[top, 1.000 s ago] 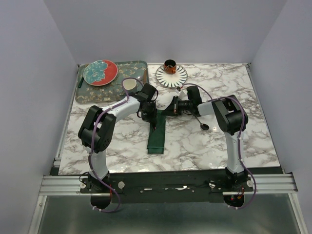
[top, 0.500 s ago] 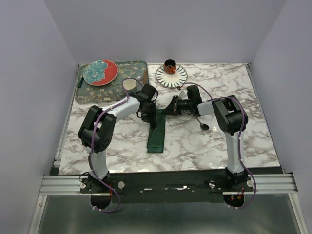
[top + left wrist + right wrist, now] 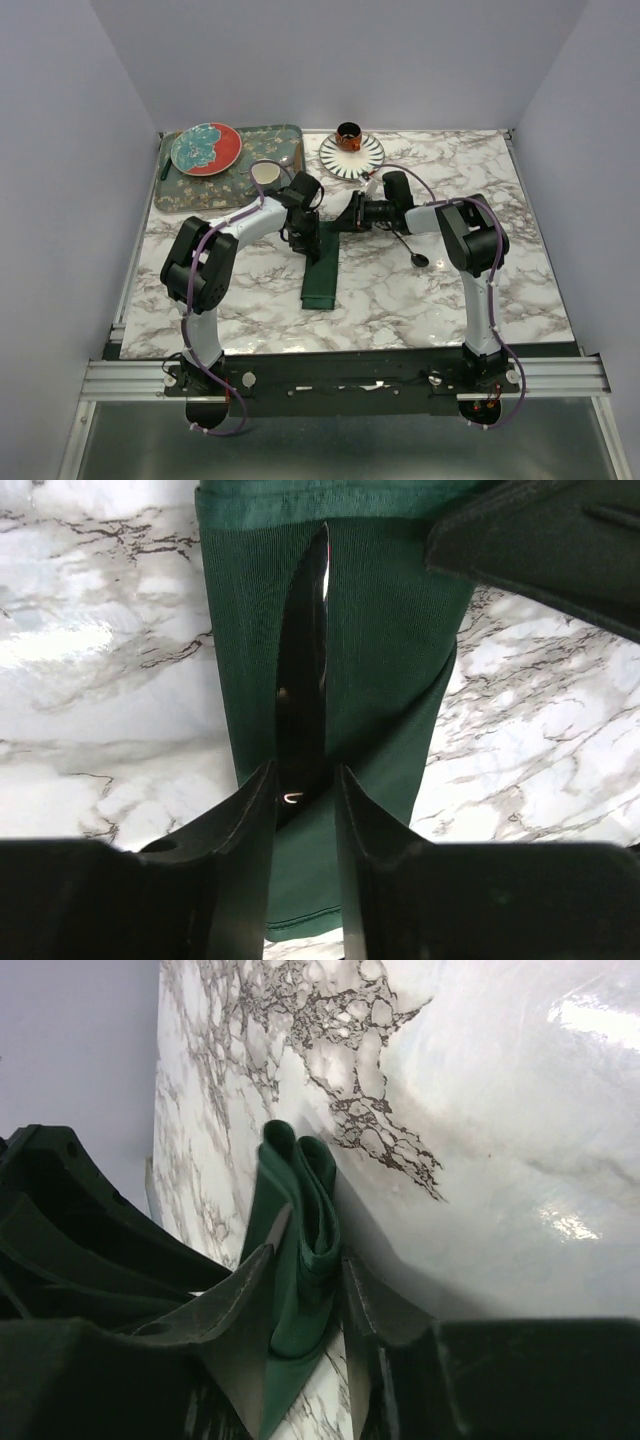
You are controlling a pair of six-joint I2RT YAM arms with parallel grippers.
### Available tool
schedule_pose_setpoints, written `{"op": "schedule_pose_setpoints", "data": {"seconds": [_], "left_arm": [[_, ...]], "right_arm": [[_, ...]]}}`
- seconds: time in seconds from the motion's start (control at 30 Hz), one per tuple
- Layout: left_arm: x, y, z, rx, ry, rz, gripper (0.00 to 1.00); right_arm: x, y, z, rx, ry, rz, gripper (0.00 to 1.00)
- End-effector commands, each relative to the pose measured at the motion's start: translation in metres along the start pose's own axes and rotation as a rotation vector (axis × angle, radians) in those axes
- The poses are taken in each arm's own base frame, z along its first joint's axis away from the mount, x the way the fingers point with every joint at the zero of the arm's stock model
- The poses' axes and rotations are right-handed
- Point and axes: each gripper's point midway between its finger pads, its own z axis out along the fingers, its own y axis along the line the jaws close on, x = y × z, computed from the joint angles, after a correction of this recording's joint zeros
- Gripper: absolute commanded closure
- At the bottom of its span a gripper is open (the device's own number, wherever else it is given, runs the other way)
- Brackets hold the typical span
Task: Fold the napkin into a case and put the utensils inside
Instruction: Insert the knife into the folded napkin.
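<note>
Case: long narrow dark green strip, flat on the marble table, running away from the arm bases. Near end lies free; far end sits under both grippers.

Cloth is ribbed and slightly shiny, with a hemmed band across one end. Down its middle lies a glossy black utensil, only partly showing.

Left gripper: over the strip, fingers narrowly parted, straddling the utensil's end. No clamp visible.

Right gripper: in from the right at the far end, fingers part-way apart, a puffed fold of the green cloth filling the gap. Can't tell if it's pinched or loose.

Spoon lies right of the case, apart from it.

Far edge: striped plate with small cup. Far left: tray with red-and-teal plate and white cup.
</note>
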Motion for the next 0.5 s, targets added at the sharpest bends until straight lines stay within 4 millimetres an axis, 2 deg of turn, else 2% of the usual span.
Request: {"op": "schedule_pose_setpoints", "data": {"seconds": [0.0,0.13,0.2,0.3,0.37,0.4,0.43,0.47], "left_arm": [[-0.025,-0.011,-0.018,0.018,-0.087,0.018,0.6],[-0.036,-0.013,-0.021,0.012,-0.122,0.033,0.58],[-0.045,-0.013,-0.025,0.008,-0.157,0.04,0.58],[-0.065,-0.018,-0.039,0.022,-0.231,0.058,0.57],[-0.079,-0.021,-0.053,0.029,-0.292,0.102,0.56],[-0.085,-0.023,-0.059,0.031,-0.32,0.123,0.56],[-0.091,-0.025,-0.064,0.039,-0.352,0.143,0.56],[-0.096,-0.027,-0.075,0.048,-0.392,0.186,0.55]], "right_arm": [[-0.011,0.009,-0.004,-0.011,-0.002,-0.048,0.53],[-0.012,0.012,-0.006,-0.007,0.003,-0.057,0.42],[-0.014,0.017,-0.009,-0.006,0.001,-0.073,0.41],[-0.027,0.03,-0.027,0.015,-0.014,-0.141,0.41],[-0.032,0.041,-0.049,0.052,-0.001,-0.209,0.4],[-0.037,0.04,-0.061,0.074,-0.006,-0.232,0.4],[-0.025,0.036,-0.075,0.116,0.045,-0.256,0.4],[-0.032,0.043,-0.091,0.159,0.027,-0.307,0.39]]}}
